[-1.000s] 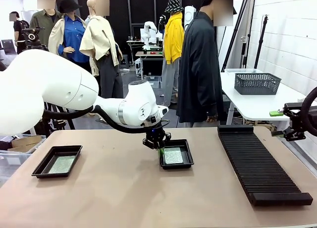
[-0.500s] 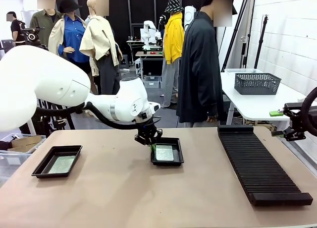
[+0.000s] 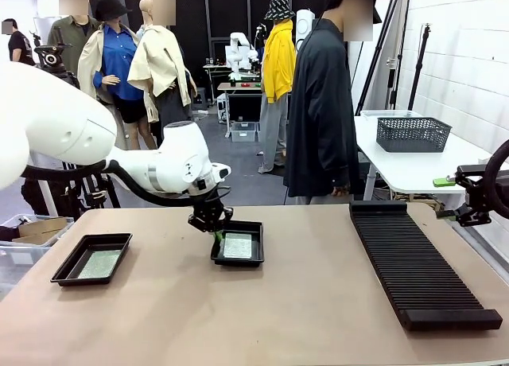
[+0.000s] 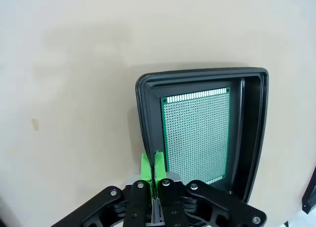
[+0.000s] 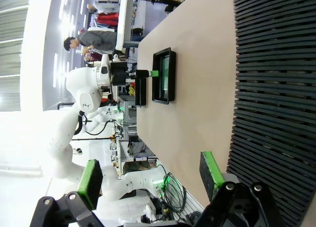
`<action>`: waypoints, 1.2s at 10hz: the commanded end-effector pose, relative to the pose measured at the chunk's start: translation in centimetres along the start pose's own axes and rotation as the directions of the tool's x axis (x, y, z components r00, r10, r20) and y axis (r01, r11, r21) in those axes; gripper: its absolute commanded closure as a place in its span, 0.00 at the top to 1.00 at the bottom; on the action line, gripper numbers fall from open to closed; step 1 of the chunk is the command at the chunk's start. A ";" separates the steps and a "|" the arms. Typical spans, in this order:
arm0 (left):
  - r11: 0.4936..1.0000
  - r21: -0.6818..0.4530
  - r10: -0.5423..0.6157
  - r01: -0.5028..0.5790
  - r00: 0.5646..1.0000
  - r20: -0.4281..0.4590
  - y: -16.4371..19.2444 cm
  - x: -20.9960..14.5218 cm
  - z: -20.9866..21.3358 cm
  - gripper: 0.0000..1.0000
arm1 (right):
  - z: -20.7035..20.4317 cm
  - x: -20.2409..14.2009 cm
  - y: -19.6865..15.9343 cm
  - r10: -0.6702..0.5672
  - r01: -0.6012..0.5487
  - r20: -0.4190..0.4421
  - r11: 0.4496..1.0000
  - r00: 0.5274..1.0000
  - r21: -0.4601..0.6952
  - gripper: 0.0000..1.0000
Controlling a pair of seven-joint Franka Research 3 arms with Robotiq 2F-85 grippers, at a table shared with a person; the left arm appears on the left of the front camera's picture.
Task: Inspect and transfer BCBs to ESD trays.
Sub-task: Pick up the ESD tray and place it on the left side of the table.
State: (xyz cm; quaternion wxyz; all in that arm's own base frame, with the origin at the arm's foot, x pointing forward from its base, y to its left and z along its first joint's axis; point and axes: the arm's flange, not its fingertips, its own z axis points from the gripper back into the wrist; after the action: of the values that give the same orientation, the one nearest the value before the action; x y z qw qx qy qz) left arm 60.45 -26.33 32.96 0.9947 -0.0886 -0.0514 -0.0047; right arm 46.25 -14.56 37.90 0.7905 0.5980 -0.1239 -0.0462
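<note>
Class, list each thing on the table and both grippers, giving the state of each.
Left gripper: shut on the middle tray's rim.
Right gripper: open, holding nothing.
Middle tray: holds one board, lying flat.
Left tray: holds one board, lying flat.
Rack: slots empty.

A long black ribbed rack (image 3: 421, 262) lies on the tan table (image 3: 254, 318) at the right of the frame, running from mid-height toward the lower right. Behind it, at the right edge, a white side table (image 3: 413, 165) carries a dark mesh basket (image 3: 413, 133). A mannequin in a long dark coat (image 3: 320, 103) stands at the table's far edge, upper centre.
</note>
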 end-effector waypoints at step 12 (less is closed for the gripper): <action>0.992 0.115 -0.056 0.057 0.998 -0.011 14.0 -4.8 3.2 0.00 | -0.2 -0.4 0.1 0.000 0.000 0.004 1.000 1.000 -0.007 1.00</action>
State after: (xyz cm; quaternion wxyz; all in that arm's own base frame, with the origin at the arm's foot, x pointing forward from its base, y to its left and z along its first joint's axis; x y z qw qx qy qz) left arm 56.55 -12.89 32.97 0.9984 -0.0411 -0.0367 -0.0159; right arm 46.25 -14.56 37.90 0.7905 0.5981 -0.1239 -0.0463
